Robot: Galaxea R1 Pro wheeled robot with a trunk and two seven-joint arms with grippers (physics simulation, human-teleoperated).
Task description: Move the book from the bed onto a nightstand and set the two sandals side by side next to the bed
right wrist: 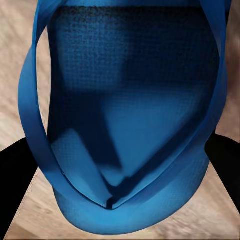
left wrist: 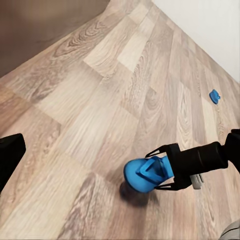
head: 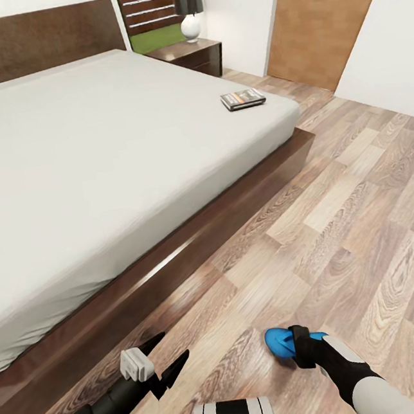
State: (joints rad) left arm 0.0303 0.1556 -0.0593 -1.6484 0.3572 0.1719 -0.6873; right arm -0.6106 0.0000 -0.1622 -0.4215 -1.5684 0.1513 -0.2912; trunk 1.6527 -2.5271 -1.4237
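- 2 sandals: held sandal (head: 280, 342) is clamped in the right gripper (head: 300, 346), just above the floor (head: 339, 229) near the bed (head: 98, 162); toe strap close-up in right wrist view (right wrist: 125, 125).
- Other sandal (left wrist: 214, 96) lies on the floor well apart, by the white wall.
- 1 book (head: 243, 99) on the mattress, near the bed's far corner.
- 1 nightstand (head: 192, 56) beside the headboard, w/ 1 white lamp (head: 191, 26) on top.
- 1 brown door (head: 326, 17) beyond.
- Left gripper (head: 166, 358): fingers apart, holding nothing, low over the floor beside the bed frame.
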